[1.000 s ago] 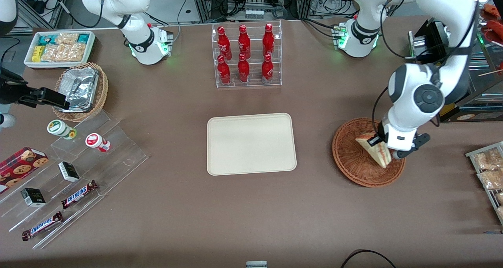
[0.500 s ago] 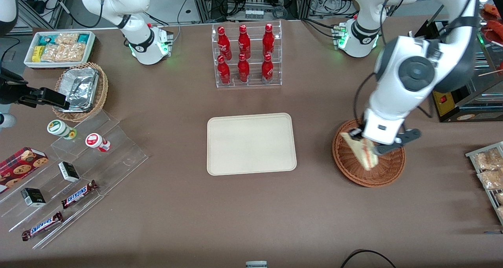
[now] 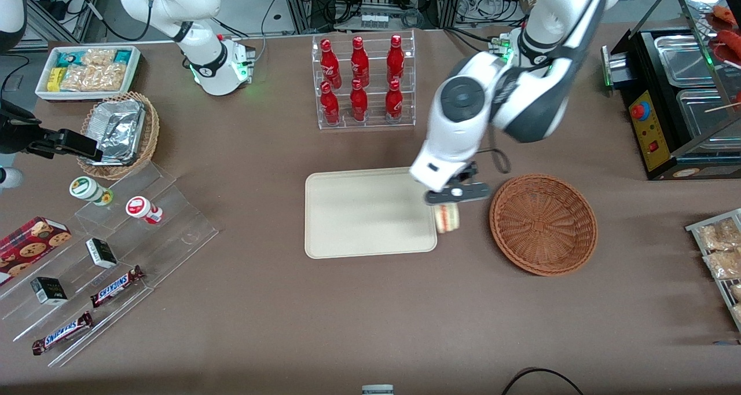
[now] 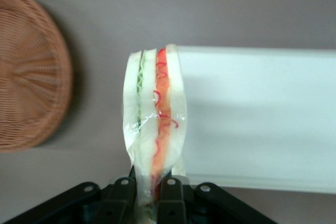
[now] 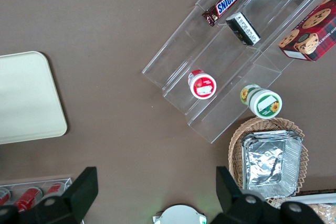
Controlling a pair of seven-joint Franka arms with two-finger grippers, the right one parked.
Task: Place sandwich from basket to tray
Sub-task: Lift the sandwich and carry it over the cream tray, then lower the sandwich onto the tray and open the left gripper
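Observation:
My left gripper is shut on the wrapped sandwich, a white wedge with red and green filling along its edge. It hangs in the air over the tray's edge that faces the basket, between the two. The cream tray lies flat at mid-table with nothing on it. The reddish-brown wicker basket sits beside it toward the working arm's end, with nothing in it.
A clear rack of red bottles stands farther from the front camera than the tray. Toward the parked arm's end are a tan foil-container basket, a white snack bin and acrylic steps with snacks. A metal warmer stands by the basket.
The gripper lifted the sandwich out of the basket and carried it sideways toward the tray. The basket now holds nothing.

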